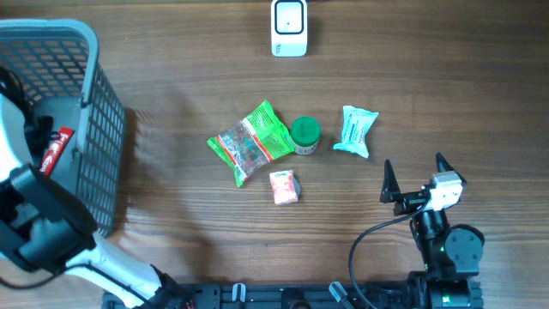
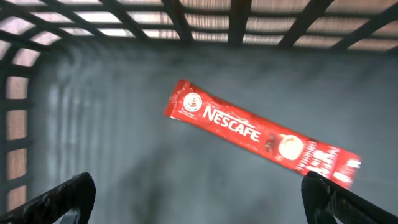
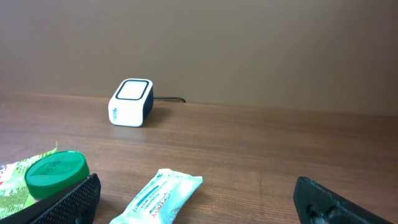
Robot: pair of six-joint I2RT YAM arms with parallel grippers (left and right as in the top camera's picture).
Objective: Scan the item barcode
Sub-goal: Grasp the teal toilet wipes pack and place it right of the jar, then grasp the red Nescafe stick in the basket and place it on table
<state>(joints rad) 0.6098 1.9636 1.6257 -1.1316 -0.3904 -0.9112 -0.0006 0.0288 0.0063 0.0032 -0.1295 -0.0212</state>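
The thin red Nescafe stick packet (image 2: 261,134) lies flat on the grey plastic basket (image 1: 107,146) floor at the left, under the empty, wide-open left gripper (image 2: 199,202), whose fingers could slide off something so flat.

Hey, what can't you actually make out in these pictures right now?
- Barcodes: none readable; overhead, print on the pink packet too small.
- Nescafe sachet: overhead, lower end hidden by the left arm.
- Green-lidded jar: right wrist, cut by the bottom edge and a finger.
- Teal packet: right wrist, lower end cut off.
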